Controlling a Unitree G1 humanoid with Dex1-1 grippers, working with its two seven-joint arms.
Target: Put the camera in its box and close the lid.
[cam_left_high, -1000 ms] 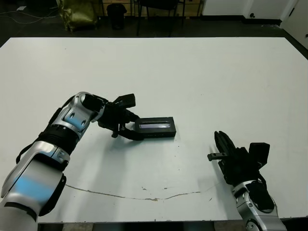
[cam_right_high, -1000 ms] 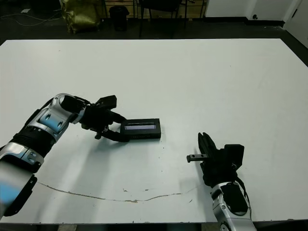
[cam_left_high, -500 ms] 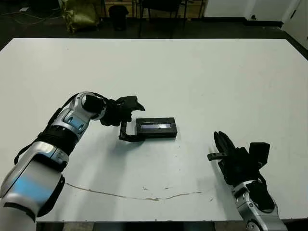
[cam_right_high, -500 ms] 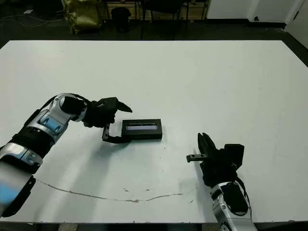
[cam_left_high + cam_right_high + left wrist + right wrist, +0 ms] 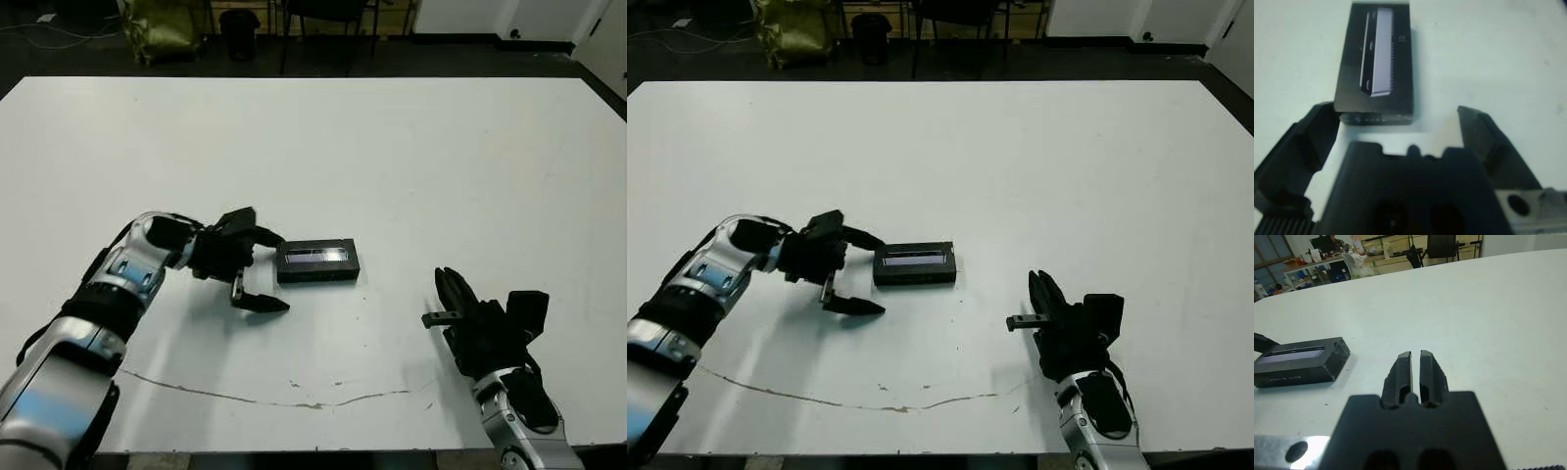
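Observation:
The lid (image 5: 316, 258), black with a pale glossy strip along its top, lies flat on the box (image 5: 318, 275), whose black sides show beneath it. The camera is out of view. My left gripper (image 5: 277, 273) stands open at the box's left end, one finger behind that end and one in front of it. In the left wrist view the lid (image 5: 1382, 51) lies just ahead of the spread fingertips (image 5: 1322, 117), its near corner touching the left one. My right gripper (image 5: 449, 284) rests shut near the table's front right, with nothing between its fingers (image 5: 1403, 367).
A thin dark crack line (image 5: 294, 397) runs along the white table's front. Beyond the far edge stand chairs and a yellow-green bag (image 5: 157, 24). In the right wrist view the closed box (image 5: 1300, 361) lies off to one side of the fingers.
My left gripper has let go of the box's left end, drawn back a little and spread its fingers wide. The box has barely shifted. The right arm has not moved.

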